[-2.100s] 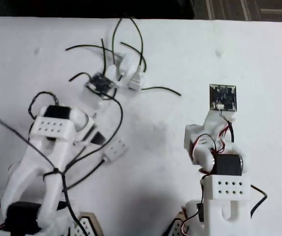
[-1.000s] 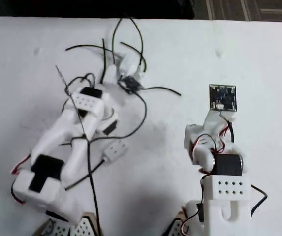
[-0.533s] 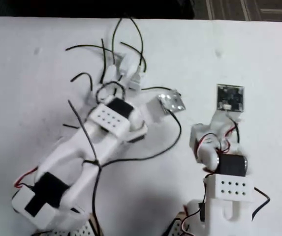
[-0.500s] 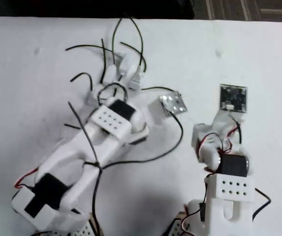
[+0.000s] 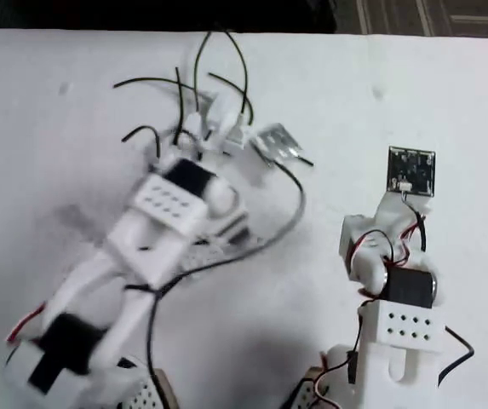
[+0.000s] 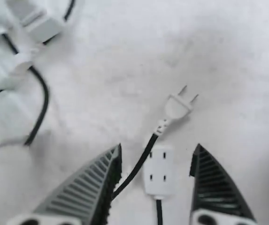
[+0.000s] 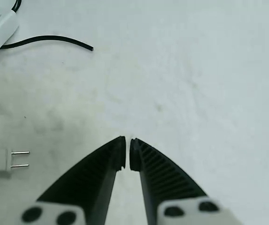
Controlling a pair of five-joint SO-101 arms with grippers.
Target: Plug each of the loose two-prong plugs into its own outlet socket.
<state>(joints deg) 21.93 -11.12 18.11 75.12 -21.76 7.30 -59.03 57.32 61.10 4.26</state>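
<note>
I swung the left claw [image 6: 157, 149] forward; it now hangs wide open, empty, above a socket [image 6: 159, 171]; plug [image 6: 176, 106] just ahead, not yet joined.

On my white table [image 6: 247, 56] I see an outlet socket [image 6: 159, 169] lying between the left pincer [image 6: 157, 149] and its spread tips, a loose two-prong plug [image 6: 178, 105] just beyond them, and a cluster of white sockets [image 6: 42, 27] farther off.
</note>
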